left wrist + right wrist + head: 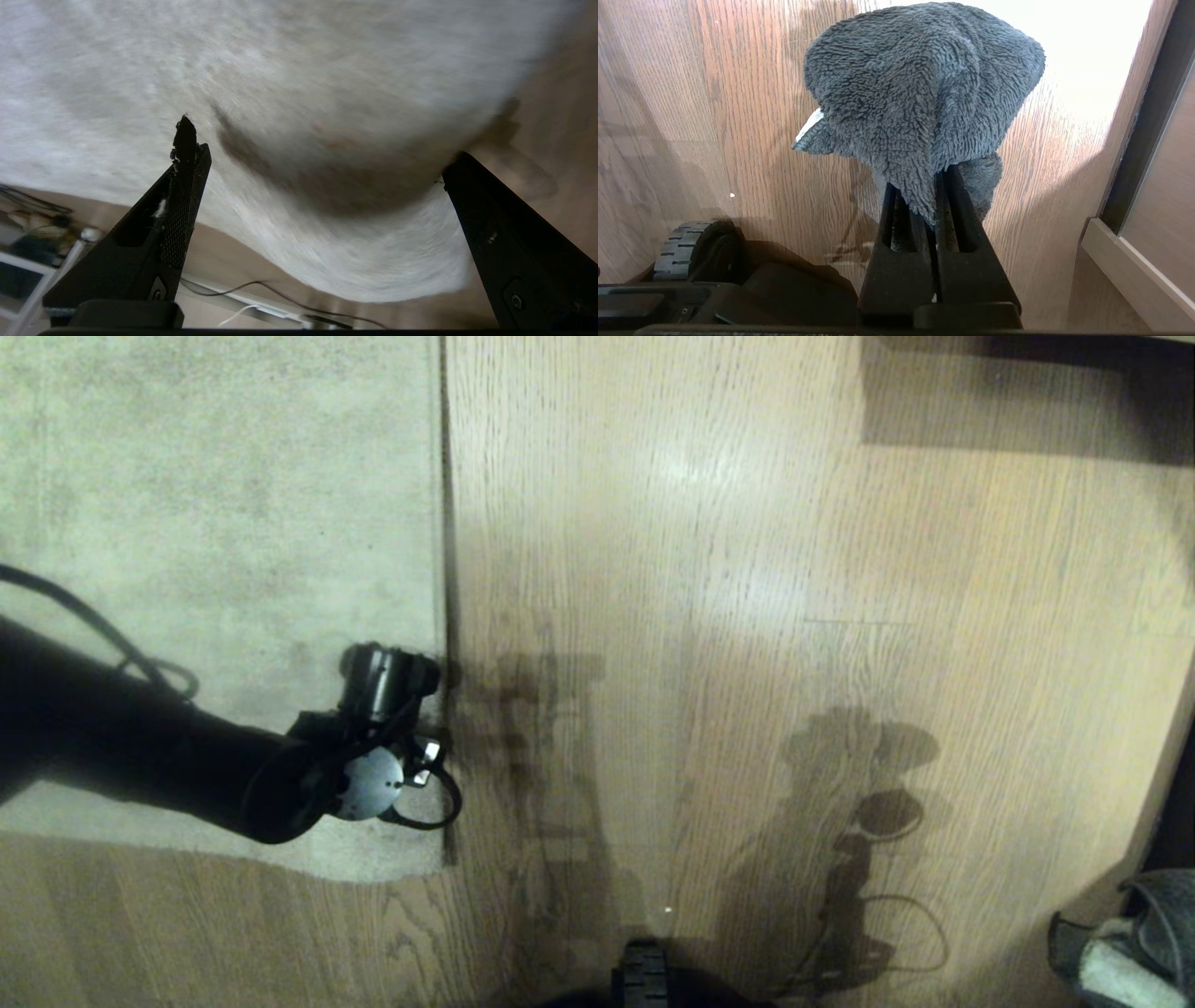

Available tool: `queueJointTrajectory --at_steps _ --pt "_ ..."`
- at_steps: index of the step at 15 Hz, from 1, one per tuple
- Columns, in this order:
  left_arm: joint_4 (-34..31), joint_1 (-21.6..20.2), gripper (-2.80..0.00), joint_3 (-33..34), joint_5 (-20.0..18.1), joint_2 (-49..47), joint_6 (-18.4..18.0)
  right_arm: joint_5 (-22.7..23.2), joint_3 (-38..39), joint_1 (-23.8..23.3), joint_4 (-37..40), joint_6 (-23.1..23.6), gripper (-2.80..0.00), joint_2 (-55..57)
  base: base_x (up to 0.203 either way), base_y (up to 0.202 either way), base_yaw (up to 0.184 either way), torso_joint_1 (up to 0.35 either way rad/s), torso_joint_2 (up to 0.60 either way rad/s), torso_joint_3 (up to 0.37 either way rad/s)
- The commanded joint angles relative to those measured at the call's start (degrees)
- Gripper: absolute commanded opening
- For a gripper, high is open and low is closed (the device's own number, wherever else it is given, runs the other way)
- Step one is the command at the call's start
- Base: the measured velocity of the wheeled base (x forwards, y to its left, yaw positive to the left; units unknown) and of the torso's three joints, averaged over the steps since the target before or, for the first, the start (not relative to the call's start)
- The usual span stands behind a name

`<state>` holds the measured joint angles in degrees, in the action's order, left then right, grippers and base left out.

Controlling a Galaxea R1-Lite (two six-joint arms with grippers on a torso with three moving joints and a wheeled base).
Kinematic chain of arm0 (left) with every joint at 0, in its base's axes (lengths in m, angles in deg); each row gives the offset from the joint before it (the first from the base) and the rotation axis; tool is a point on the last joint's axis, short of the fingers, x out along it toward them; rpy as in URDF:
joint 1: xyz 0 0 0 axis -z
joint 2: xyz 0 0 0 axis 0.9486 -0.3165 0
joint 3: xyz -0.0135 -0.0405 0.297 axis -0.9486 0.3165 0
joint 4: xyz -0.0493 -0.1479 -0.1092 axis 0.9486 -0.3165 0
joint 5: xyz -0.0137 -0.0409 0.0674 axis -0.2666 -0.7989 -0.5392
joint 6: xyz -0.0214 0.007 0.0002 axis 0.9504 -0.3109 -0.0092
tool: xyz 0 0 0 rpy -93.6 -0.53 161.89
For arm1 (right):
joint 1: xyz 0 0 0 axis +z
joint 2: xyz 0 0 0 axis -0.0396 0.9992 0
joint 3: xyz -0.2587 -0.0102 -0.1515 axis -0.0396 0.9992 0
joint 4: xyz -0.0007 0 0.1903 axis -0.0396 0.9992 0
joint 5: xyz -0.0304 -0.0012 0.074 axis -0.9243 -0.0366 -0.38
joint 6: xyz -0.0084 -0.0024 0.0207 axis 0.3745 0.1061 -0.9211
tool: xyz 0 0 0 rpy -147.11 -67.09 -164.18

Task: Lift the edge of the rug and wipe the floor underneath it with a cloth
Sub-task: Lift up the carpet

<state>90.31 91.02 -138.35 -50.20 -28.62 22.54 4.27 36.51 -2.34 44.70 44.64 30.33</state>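
The head view is dim and warm, with soft glare patches on the floor (709, 467) and dark shadows of the robot falling across the planks. The left wrist view is heavily motion-blurred over the rug (280, 84) and curved at its edges. The right wrist view is sharp, with overexposed sunlight beyond the cloth (920, 93).

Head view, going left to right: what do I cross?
Rug → left gripper open over the rug edge → bare floor → cloth held by the right gripper, at the lower right corner.
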Motion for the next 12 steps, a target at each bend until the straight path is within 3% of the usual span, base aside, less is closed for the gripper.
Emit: queueJointTrajectory --at_steps 1,5,8,12 --pt "-0.11 -1.8 0.0 3.73 0.52 3.29 -1.89 0.0 0.0 -0.01 -0.03 -0.02 -2.8 0.0 0.0 0.0 0.0 0.0 0.0 0.0" --pt "-0.11 -5.24 0.0 8.4 0.47 8.01 -9.88 0.0 0.0 -0.01 -0.04 -0.02 -2.8 0.09 0.0 0.0 0.0 0.0 0.0 0.0" --pt "-0.11 -7.26 0.0 10.51 0.3 9.57 -13.82 0.0 0.0 -0.01 -0.04 -0.02 -2.8 0.01 0.0 0.0 0.0 0.0 0.0 0.0" --pt "-0.11 -12.41 0.0 12.66 -4.52 12.54 -18.58 0.0 0.0 -0.01 -0.08 -0.02 -2.8 0.09 0.0 0.0 0.0 0.0 0.0 0.0"
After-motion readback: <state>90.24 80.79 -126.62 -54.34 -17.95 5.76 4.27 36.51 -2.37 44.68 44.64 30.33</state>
